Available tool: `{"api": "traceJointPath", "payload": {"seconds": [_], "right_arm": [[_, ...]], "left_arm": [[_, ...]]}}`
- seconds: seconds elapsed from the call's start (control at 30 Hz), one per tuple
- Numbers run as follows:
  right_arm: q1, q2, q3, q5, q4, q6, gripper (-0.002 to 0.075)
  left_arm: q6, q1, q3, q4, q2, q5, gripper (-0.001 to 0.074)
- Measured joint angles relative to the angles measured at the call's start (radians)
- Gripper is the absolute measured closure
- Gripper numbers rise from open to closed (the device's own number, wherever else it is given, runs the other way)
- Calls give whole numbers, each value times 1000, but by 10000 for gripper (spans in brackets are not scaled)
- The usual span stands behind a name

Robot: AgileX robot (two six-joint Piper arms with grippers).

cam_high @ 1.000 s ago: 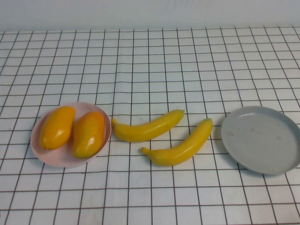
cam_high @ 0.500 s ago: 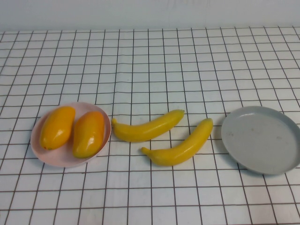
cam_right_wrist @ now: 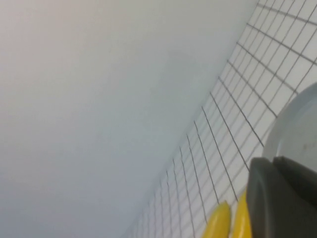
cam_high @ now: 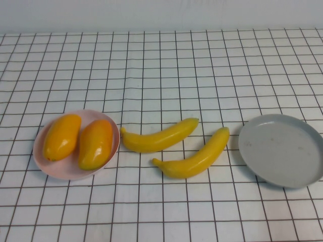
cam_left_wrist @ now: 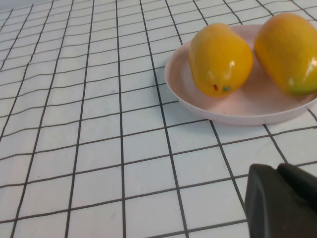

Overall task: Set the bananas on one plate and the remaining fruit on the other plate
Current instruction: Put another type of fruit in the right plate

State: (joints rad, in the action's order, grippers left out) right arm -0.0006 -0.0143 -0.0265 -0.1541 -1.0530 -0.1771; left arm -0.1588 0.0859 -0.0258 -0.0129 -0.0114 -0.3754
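Note:
Two yellow bananas (cam_high: 159,137) (cam_high: 194,157) lie on the checked cloth in the middle of the high view, between the plates. Two orange mango-like fruits (cam_high: 61,136) (cam_high: 95,143) lie side by side on the pale pink plate (cam_high: 65,171) at the left. The grey plate (cam_high: 280,150) stands empty at the right. Neither gripper shows in the high view. My left gripper (cam_left_wrist: 277,168) is shut and empty, low over the cloth near the pink plate (cam_left_wrist: 237,106) and its fruits (cam_left_wrist: 220,58) (cam_left_wrist: 290,49). My right gripper (cam_right_wrist: 272,161) is shut and empty, with banana tips (cam_right_wrist: 218,220) and the grey plate (cam_right_wrist: 297,124) beyond it.
A white cloth with a black grid (cam_high: 161,70) covers the whole table. A plain pale wall (cam_high: 161,12) runs along the far edge.

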Motion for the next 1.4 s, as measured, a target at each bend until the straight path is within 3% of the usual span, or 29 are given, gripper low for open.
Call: {"api": "traceJointPath", "payload": {"seconds": [0.17, 0.3, 0.47, 0.77, 0.9, 1.07, 1.23, 1.4], "right_arm": [[0, 140, 168, -264, 231, 34, 742], [0, 348, 420, -498, 390, 125, 742], [0, 619, 729, -732, 429, 404, 742], [10, 1090, 1031, -1016, 444, 837, 742], [85, 1244, 1150, -1030, 502, 919, 742], [261, 1427, 1261, -1047, 631, 1050, 725], [427, 1596, 1343, -1005, 769, 1089, 595], [515, 1753, 1441, -934, 823, 1136, 347]], "left_arm": [[0, 0, 0, 0, 0, 0, 735], [0, 0, 0, 0, 0, 0, 735], [0, 0, 0, 0, 0, 0, 735], [0, 0, 0, 0, 0, 0, 735], [0, 0, 0, 0, 0, 0, 735], [0, 0, 0, 0, 0, 0, 735], [0, 0, 0, 0, 0, 0, 735], [0, 0, 0, 0, 0, 0, 735]]}}
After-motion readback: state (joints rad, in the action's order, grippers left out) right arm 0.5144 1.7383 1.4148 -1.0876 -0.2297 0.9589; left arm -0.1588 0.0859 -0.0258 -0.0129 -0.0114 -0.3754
